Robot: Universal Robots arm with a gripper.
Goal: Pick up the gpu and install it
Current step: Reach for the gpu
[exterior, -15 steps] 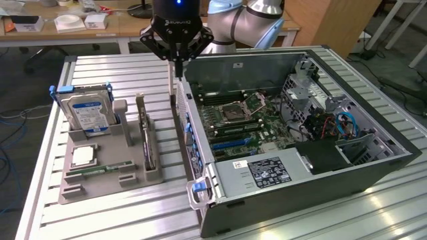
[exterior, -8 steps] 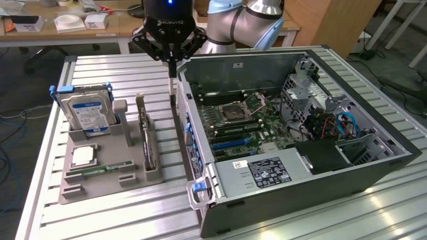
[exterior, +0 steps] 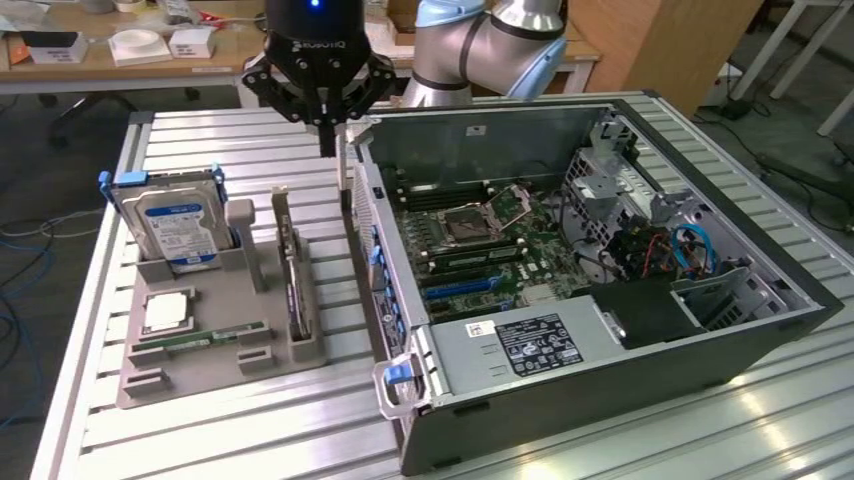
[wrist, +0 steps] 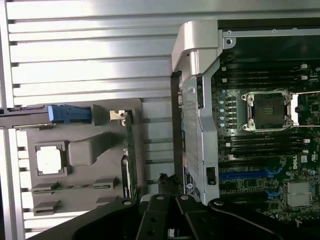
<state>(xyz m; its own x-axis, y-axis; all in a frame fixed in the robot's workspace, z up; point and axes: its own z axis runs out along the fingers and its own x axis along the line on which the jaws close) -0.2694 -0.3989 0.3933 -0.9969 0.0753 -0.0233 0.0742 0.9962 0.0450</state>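
Observation:
The gpu point(exterior: 296, 285) stands on edge in a slot of the grey holder point(exterior: 254, 300), its metal bracket end toward the back of the table. From the wrist it appears edge-on as a thin green strip point(wrist: 130, 150). My gripper point(exterior: 327, 145) hangs above the slatted table just to the right of the card, between the holder and the open computer case point(exterior: 534, 400). Its fingers are shut with nothing between them, and it touches neither the card nor the case. The gripper's dark linkages point(wrist: 170, 215) frame the wrist view.
The holder also carries a blue-labelled hard drive point(exterior: 174, 225), a CPU chip point(exterior: 167, 312) and a RAM stick point(exterior: 200, 338). The case lies open with its motherboard point(exterior: 481, 240) exposed; its side wall point(exterior: 367, 220) rises close beside the gpu. A cluttered desk point(exterior: 120, 50) stands behind.

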